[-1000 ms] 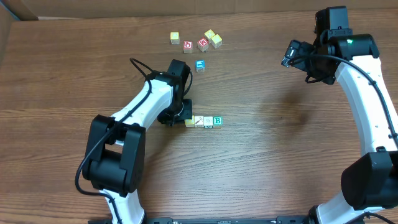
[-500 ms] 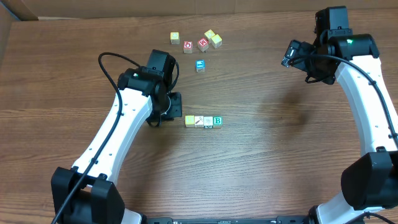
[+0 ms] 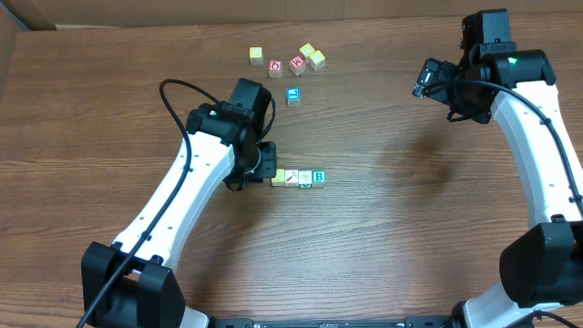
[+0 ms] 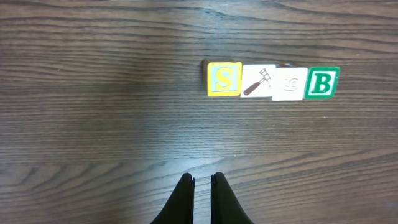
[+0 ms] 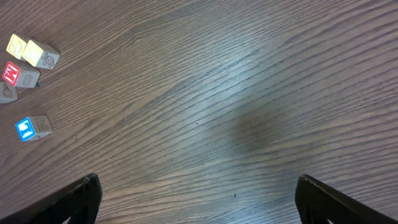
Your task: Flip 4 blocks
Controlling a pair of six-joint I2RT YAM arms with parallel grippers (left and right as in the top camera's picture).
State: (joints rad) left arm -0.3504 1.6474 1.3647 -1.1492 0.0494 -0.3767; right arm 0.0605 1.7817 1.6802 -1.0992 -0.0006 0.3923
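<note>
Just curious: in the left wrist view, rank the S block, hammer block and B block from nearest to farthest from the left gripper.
1. S block, row's left end, nearest the left gripper.
2. Hammer block, beside it on the right.
3. B block, row's right end.

Both arms wear smooth white shells over their long links, with chunky black housings at every joint and black blocks at the base. A thin black cable (image 3: 164,88) arcs loose off the left arm (image 3: 182,182), and a small green light (image 3: 512,62) glows on the dark housing atop the right arm (image 3: 537,137). The left end effector (image 4: 202,179) has two slim matte-black fingers (image 4: 182,199) tapering to points; the right end effector (image 5: 198,183) shows broader, blunt black tips.
</note>
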